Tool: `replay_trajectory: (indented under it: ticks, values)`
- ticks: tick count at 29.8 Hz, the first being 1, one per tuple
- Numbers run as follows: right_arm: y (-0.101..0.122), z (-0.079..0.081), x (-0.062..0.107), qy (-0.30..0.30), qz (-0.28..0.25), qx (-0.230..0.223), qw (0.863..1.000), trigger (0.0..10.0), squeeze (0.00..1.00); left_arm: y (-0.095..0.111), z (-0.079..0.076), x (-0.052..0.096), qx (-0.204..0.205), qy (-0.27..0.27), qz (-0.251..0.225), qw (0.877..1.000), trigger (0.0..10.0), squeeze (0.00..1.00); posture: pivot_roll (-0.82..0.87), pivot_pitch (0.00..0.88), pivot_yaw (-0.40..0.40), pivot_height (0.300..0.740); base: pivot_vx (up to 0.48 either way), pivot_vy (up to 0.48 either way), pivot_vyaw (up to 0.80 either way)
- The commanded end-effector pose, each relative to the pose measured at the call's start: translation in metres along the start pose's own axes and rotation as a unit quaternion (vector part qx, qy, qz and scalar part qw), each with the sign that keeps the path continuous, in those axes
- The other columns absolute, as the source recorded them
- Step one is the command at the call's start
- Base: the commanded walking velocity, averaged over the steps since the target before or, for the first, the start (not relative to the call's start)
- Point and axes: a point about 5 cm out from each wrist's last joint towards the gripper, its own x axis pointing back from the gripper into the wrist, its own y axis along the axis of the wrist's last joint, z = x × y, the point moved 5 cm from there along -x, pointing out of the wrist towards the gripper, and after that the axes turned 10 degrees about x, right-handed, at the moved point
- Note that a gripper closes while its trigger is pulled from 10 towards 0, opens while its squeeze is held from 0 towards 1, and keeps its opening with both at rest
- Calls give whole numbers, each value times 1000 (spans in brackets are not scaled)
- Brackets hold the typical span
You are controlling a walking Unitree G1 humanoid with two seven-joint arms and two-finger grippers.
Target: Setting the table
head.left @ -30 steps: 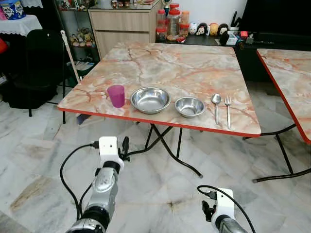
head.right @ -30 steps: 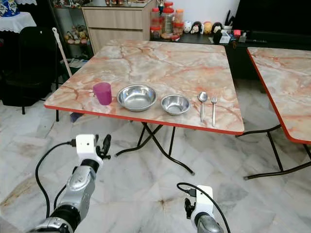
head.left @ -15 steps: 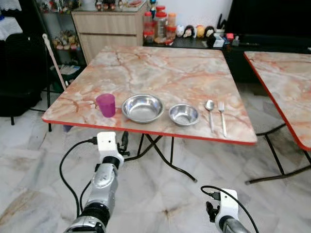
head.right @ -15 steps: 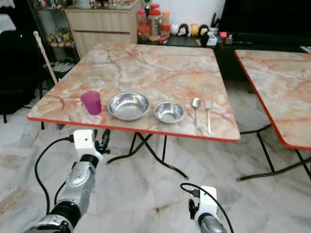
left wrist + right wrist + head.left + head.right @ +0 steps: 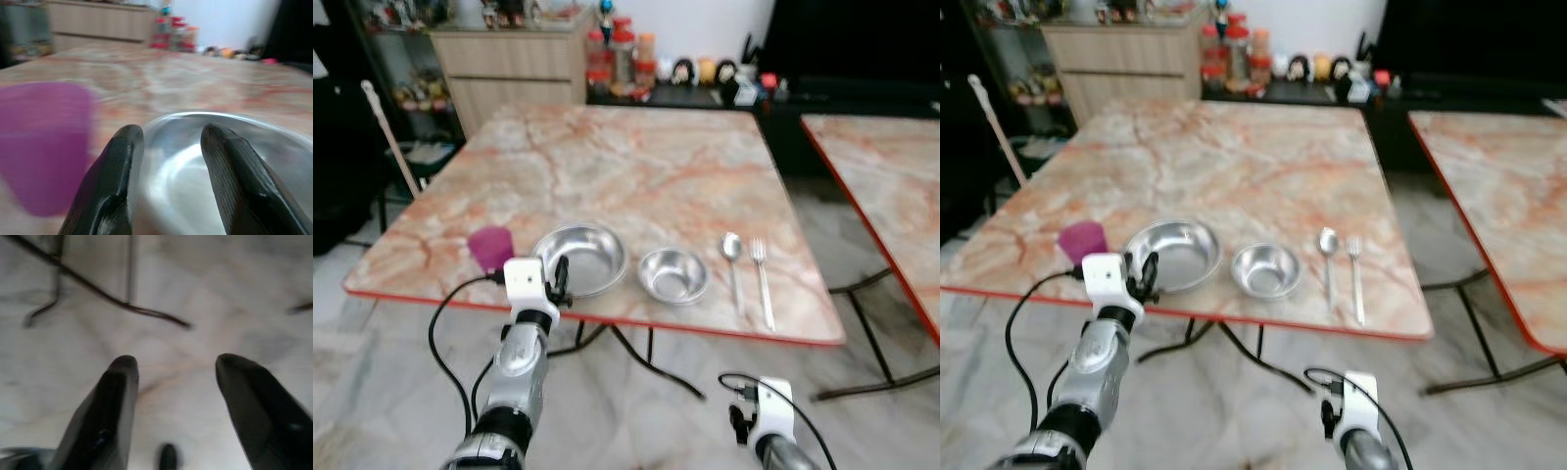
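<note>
Square folding table w/ orange-pink marble-pattern top & red edge (image 5: 636, 166) is the landmark. Along its near edge, in a row from the robot's left to right: translucent purple plastic cup (image 5: 491, 247), large round stainless-steel bowl (image 5: 582, 257), smaller stainless-steel bowl (image 5: 674, 273), steel spoon (image 5: 732, 257), steel fork (image 5: 762, 279). Spoon & fork lie side by side, handles toward the near edge.

Left gripper (image 5: 168, 147) is raised at the table's near edge, a little above the top, aimed at the big bowl's rim; cup just to one side of it. Fingers (image 5: 115, 181) apart, nothing between them, not touching bowl or cup.

Right gripper (image 5: 178, 382) hangs low, below & in front of the table, over grey-white marble floor tiles (image 5: 205, 298) near the table's black folding legs (image 5: 98, 291); jaws spread, empty.

Views blurred.
</note>
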Motion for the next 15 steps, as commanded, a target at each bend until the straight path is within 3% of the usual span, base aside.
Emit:
replay_trajectory:
  ticks: [1, 15]
  values:
    - [-2, -9, 1, -10, 4, 3, 1000, 10000, 0, 6, -9, -3, 10, -8, -12, 1000, 10000, 0, 57, 0, 4, 719, 368, 0, 0]
    - [-8, -5, 2, -5, 11, 6, 1000, 10000, 0, 48, -6, 12, 76, 0, -77, 994, 10000, 0, 69, 0, 14, 719, 26, 0, 0]
